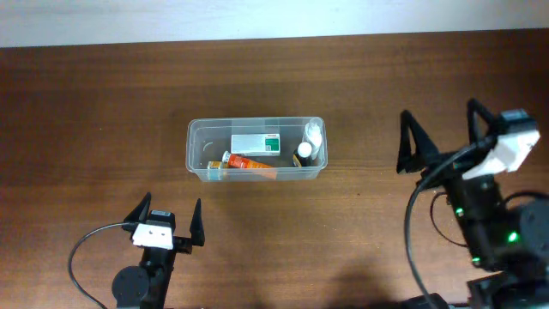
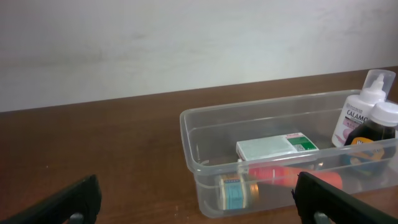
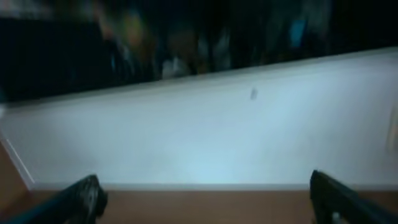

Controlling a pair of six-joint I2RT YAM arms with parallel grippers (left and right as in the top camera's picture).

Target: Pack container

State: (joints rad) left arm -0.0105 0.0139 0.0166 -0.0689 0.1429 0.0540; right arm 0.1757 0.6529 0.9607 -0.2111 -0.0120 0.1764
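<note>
Overhead: left pincer [image 1: 172,202] and right pincer [image 1: 437,112] both wide apart, empty; container [image 1: 257,121] on the worktop [image 1: 86,103], nearer the left.

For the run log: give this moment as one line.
container: holds box, tube, bottles | left claw: open, empty | right claw: open, empty

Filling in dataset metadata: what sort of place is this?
Probably a lab or office test bench, not a home. A wooden table stands against a plain white wall, holding the container of boxed and bottled items, plus the cabled left arm and right arm.
</note>
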